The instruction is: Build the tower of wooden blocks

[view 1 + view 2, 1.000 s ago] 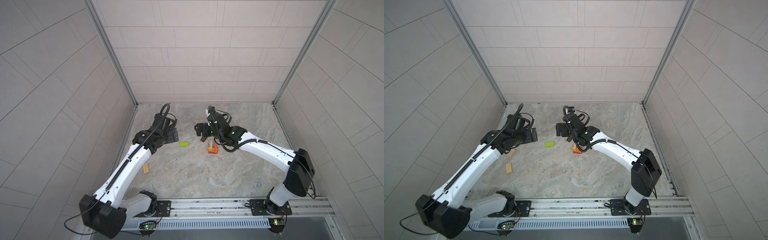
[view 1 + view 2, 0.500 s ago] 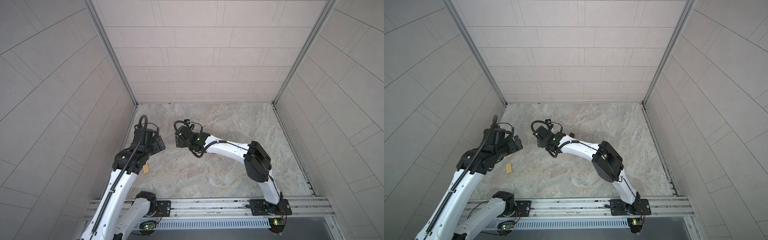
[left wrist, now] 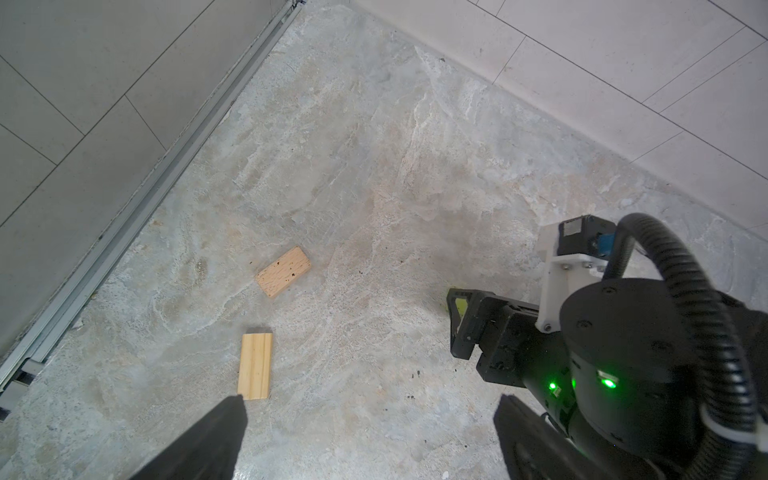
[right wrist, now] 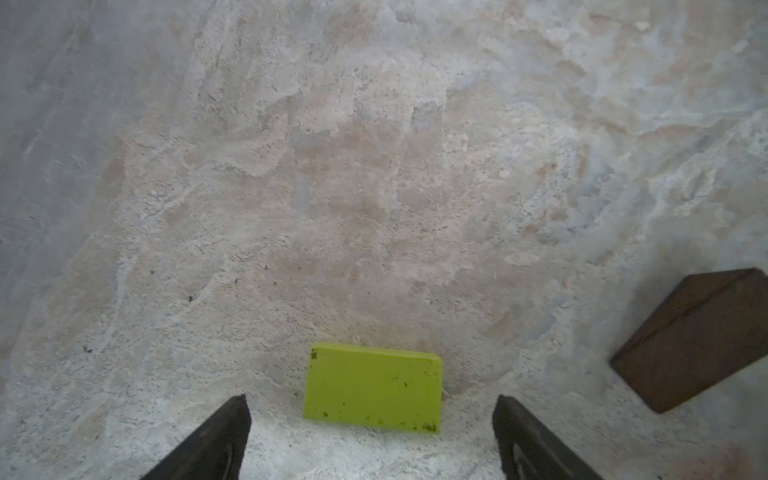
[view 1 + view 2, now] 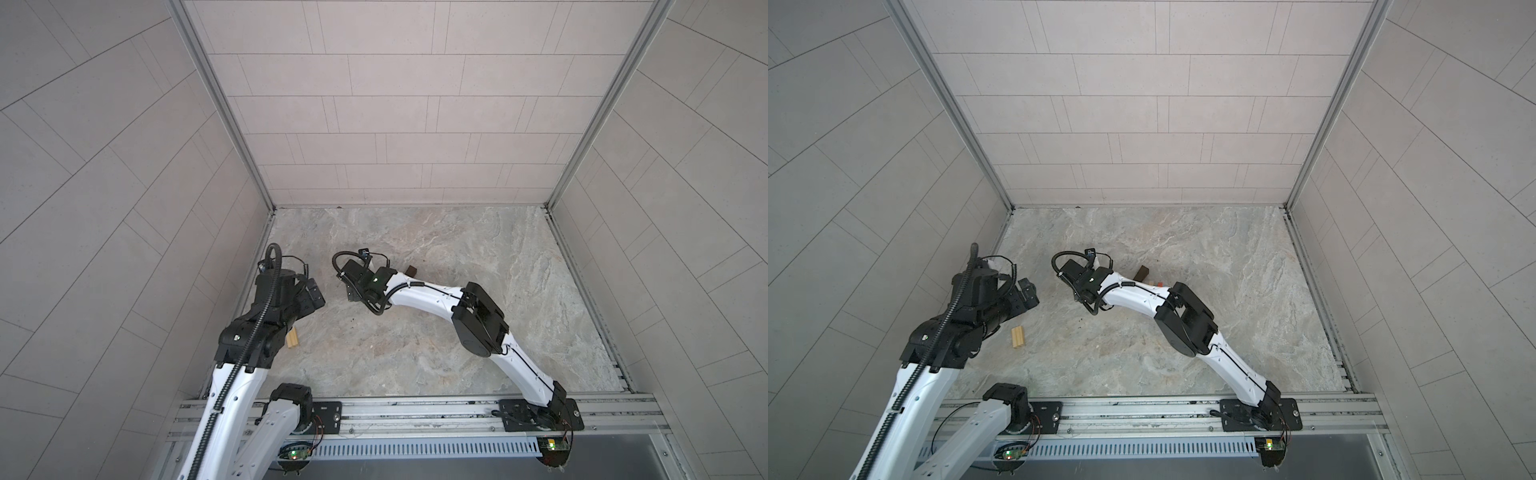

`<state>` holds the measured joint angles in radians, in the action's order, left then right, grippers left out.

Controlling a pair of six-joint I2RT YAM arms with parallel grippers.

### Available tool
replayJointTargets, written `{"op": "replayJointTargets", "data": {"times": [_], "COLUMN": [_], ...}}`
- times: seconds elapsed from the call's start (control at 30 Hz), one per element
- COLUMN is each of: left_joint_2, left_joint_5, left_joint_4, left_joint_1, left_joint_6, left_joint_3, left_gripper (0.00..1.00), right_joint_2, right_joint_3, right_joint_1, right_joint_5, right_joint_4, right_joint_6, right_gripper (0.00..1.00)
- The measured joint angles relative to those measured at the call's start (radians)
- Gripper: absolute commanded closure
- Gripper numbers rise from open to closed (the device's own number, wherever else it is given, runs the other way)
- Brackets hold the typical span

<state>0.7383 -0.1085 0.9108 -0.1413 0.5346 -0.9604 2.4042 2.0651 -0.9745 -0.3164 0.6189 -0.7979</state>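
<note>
In the right wrist view a green wood block (image 4: pixel 372 388) lies flat on the floor, between and just beyond the fingertips of my open right gripper (image 4: pixel 371 400), which touch nothing. A dark brown block (image 4: pixel 690 338) lies off to one side; both top views show it (image 5: pixel 411 271). My right forearm hides most of the tower; only an orange sliver (image 5: pixel 1158 284) shows. My left gripper (image 3: pixel 372 409) hangs open and empty over bare floor. Two tan blocks (image 3: pixel 283 272) (image 3: pixel 255 365) lie flat ahead of it. In both top views one tan block (image 5: pixel 292 337) shows beside the left arm.
The marble floor (image 5: pixel 415 353) is boxed in by tiled walls. A metal rail (image 3: pixel 137 208) runs along the left wall close to the tan blocks. The two grippers (image 5: pixel 313 295) (image 5: pixel 351 291) stand close together at the left middle of the floor.
My right arm has swung left from over the tower and come down over the green block. My left arm has drawn back toward the front left.
</note>
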Motion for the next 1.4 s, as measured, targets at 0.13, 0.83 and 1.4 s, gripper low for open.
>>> {"op": "replayJointTargets", "data": {"times": [0.13, 0.83, 1.4], "left_joint_2": [0.007, 0.006, 0.0], "left_joint_5": [0.007, 0.01, 0.007], "left_joint_4": [-0.001, -0.001, -0.001], "left_joint_1": [0.005, 0.013, 0.026], "left_joint_6": [0.0, 0.0, 0.0], "left_joint_3": [0.001, 0.005, 0.005], "left_gripper": [0.0, 0.0, 0.0], "right_joint_2": [0.031, 0.109, 0.106], "right_joint_3": [0.046, 0.089, 0.091], "right_joint_1": [0.0, 0.0, 0.0], "right_joint_5": [0.0, -0.003, -0.01], "right_joint_4": [0.011, 0.031, 0.049], "right_joint_6": [-0.005, -0.048, -0.043], "right_gripper": [0.1, 0.28, 0.55]}}
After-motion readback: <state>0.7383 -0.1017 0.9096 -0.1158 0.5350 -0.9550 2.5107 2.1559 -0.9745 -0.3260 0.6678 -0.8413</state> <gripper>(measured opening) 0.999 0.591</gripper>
